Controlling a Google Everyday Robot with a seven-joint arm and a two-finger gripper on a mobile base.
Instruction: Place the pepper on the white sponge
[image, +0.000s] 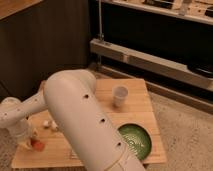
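The pepper (36, 145) is a small red-orange thing lying on the front left part of the wooden table (100, 107). My gripper (27, 141) hangs from the white wrist right at the pepper's left side, down near the tabletop. The pepper's left end is covered by it. A small whitish lump (48, 123), which I take for the white sponge, lies a little behind and to the right of the pepper. It is partly hidden by my arm.
My large white arm (85, 120) crosses the middle of the table and hides part of it. A green bowl (135, 141) sits at the front right and a white cup (120, 96) stands behind it. A dark shelf unit (150, 60) stands behind the table.
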